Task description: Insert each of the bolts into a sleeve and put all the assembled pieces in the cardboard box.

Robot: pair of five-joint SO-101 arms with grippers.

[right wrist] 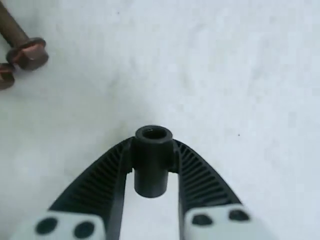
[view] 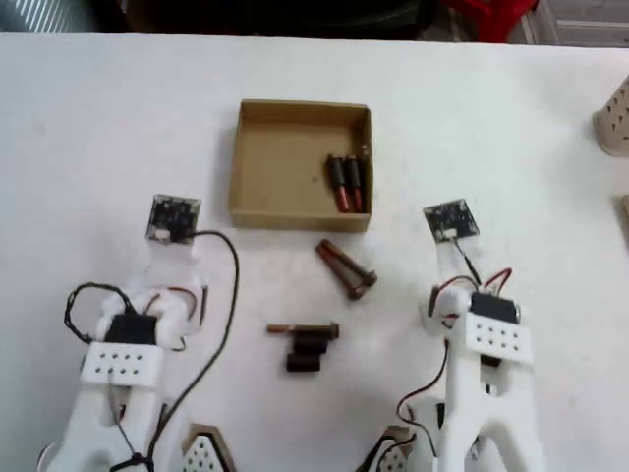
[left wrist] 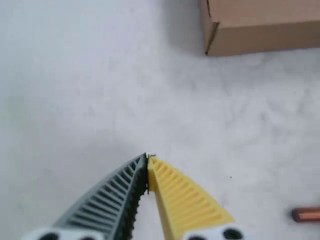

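Clamped between the black fingers [right wrist: 200, 180] of the right gripper [right wrist: 152, 146] is a black sleeve [right wrist: 151, 172]. Its open bore faces toward the wrist camera, and it sits above the white table [right wrist: 240, 75]. Farther off in the right wrist view lies a pair of bolts [right wrist: 22, 45], coppery and flanged, with their heads close together.

The left gripper [left wrist: 147, 165] is clenched on nothing, its gray finger [left wrist: 112, 200] and yellow finger [left wrist: 182, 200] meeting at the tips over bare table. Beyond it stands a corner of the cardboard box [left wrist: 260, 30], and a coppery bolt end [left wrist: 306, 215] shows at the edge of the left wrist view.

From the high view, the box is open-topped and sits mid-table, beyond both arms. Two assembled pieces [view: 346, 184] lie side by side inside it, against the wall nearer the right arm [view: 491, 344]. The pair of bolts rests on the table just outside the box's near wall, the heads touching or nearly so. Nearer the arms, a third bolt [view: 303, 330] lies crosswise. Two loose sleeves [view: 307, 347] lie just beside it, parallel to it and to each other. All of these sit between the left arm [view: 118, 364] and the right arm.
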